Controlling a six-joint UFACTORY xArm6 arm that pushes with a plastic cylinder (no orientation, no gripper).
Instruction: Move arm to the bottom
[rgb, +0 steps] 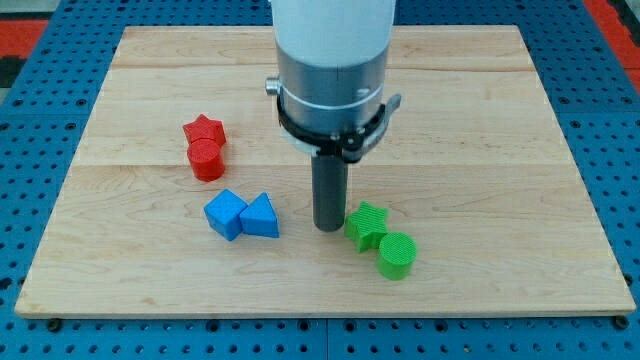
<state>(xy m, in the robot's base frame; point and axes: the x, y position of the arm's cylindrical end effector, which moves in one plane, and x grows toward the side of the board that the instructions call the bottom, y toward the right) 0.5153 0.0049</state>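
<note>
Six blocks lie on the wooden board (500, 120), two of each colour, set in three pairs. The red star (204, 129) sits toward the view's left with the red cylinder (207, 160) touching it just below. The blue cube (225, 213) lies lower down, left of centre, with the blue triangle (261, 217) touching its right side. The green star (366, 225) lies right of centre, near the view's bottom, and the green cylinder (396, 254) touches it at its lower right. The arm (333, 70) comes down from the view's top in the middle: one white body, one grey collar with a dark ring, and one dark rod under it. My tip (328, 228) rests on the board between the blue pair and the green pair, just beside the green star's left edge; whether it touches that star cannot be told. The blue triangle stands a little apart on the tip's left. The rod carries no hand, so there is nothing spread, pressed or pinching; it holds no block. The tip stands in the board's lower half, with bare wood between it and the bottom edge. The board is the only carrier in view and all six blocks lie on it; it rests on a blue pegboard table (40, 120), with a red patch at each top corner.
</note>
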